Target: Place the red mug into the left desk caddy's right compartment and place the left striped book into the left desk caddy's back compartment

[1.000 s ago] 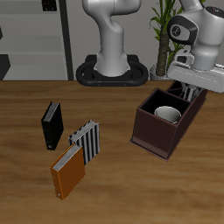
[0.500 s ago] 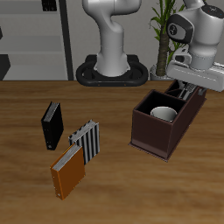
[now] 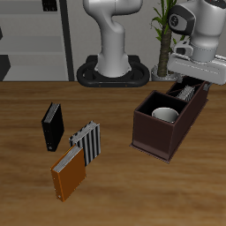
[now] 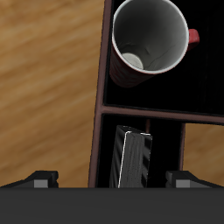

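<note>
Red mug [image 3: 165,115] sits upright in the left desk caddy [image 3: 155,134], in the right compartment [image 4: 188,83], handle toward one wall. That half reads as done.

Left striped book [image 4: 136,158] stands on edge in the back compartment [image 3: 187,89], the narrow slot at the caddy end nearest the tabletop's back edge. It looks tilted a little against the slot wall. In the exterior view it shows only as a sliver of stripes under the arm.

Gripper [image 3: 191,78] hangs right above that slot. Fingers [image 4: 41,179] are spread wide, one tip each side of the book in the wrist view, nothing between them, not touching the book. So both items look placed.

Step in hand, as I judge it: clear out of the caddy. Do it well: go straight up, no sideways drift, keep the fingers wide so they don't snag the book top or the divider. The slot is narrow and the book is thin, so a nudge could tip it onto the divider. Can't tell from these views whether the book bottom is fully seated; the slot floor is dark.

Other books lie well apart near the tabletop's middle: black book [image 3: 53,126], second striped book [image 3: 87,143], orange book [image 3: 68,173].
</note>
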Controlling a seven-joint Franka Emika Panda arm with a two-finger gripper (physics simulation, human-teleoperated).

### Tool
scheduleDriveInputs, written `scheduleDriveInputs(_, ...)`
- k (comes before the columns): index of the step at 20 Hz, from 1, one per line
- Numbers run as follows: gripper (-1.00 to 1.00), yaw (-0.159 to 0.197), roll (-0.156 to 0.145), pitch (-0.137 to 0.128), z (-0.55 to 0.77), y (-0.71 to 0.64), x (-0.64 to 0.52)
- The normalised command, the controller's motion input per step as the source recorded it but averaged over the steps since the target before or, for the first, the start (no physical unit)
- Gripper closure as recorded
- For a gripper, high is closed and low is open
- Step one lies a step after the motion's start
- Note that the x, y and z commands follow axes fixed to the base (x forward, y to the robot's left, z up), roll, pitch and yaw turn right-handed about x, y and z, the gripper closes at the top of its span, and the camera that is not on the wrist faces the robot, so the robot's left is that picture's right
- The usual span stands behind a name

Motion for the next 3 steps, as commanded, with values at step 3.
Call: scheduleDriveInputs(3, -1.0, 0.013, -0.008, -0.059, 0.37, -0.04, -0.12)
